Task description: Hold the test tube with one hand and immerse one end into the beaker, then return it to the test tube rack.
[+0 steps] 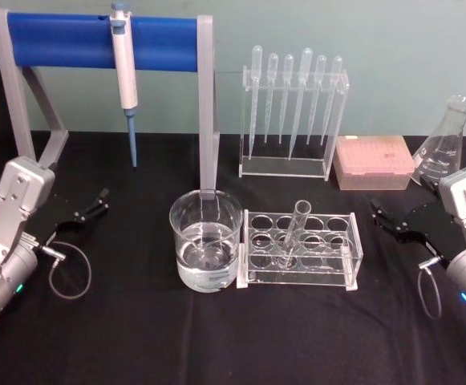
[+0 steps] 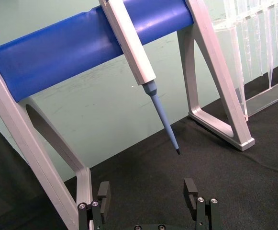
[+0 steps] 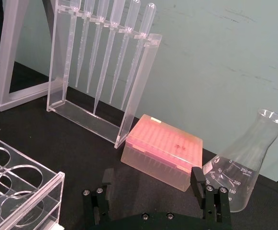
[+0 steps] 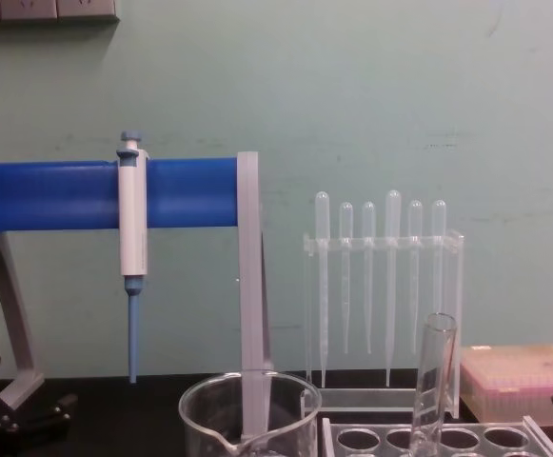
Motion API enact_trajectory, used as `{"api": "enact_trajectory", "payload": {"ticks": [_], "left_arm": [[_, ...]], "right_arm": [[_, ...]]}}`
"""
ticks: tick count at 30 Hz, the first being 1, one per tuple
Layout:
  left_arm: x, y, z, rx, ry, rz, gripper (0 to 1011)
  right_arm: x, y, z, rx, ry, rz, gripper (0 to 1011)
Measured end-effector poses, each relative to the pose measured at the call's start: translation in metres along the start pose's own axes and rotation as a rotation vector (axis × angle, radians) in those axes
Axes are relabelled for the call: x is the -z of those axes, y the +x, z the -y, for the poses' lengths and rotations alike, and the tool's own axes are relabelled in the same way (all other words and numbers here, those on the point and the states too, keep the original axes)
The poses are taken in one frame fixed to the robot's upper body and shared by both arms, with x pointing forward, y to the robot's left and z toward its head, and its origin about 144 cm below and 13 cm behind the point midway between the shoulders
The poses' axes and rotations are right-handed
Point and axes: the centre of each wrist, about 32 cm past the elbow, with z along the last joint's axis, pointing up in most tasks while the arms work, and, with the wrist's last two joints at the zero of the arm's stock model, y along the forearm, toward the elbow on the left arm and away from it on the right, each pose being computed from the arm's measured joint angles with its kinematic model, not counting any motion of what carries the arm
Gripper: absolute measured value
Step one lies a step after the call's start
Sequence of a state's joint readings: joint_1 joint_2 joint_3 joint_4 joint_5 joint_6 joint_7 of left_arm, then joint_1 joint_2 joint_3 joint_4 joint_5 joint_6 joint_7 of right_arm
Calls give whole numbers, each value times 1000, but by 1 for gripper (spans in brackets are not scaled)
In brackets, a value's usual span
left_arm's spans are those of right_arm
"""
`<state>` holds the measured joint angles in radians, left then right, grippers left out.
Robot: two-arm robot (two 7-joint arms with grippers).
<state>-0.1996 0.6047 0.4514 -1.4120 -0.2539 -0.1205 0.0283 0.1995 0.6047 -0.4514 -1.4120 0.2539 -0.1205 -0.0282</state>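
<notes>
The clear glass test tube (image 1: pixel 294 233) leans in a hole of the clear acrylic rack (image 1: pixel 301 249) at the table's middle; its open top (image 4: pixel 437 371) rises above the rack in the chest view. Just left of the rack stands the wide glass beaker (image 1: pixel 206 241), with clear liquid in its lower part and its rim (image 4: pixel 249 405) low in the chest view. My left gripper (image 1: pixel 96 202) rests open at the far left, well away from both. My right gripper (image 1: pixel 378 215) rests open at the far right, a short way right of the rack. Neither holds anything.
A blue bar stand (image 1: pixel 104 42) at the back left carries a white-and-blue pipettor (image 1: pixel 125 80). Behind the rack stands a pipette holder (image 1: pixel 293 112) with several plastic pipettes. A pink tip box (image 1: pixel 373 162) and a conical flask (image 1: pixel 447 144) sit at the back right.
</notes>
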Motion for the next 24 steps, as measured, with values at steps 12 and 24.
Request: {"api": "enact_trajectory", "payload": {"ticks": [12,24], "left_arm": [[0,0,0,0,0,0,1000],[0,0,0,0,0,0,1000]], "right_arm": [[0,0,0,0,0,0,1003],[0,0,0,0,0,0,1003]]}}
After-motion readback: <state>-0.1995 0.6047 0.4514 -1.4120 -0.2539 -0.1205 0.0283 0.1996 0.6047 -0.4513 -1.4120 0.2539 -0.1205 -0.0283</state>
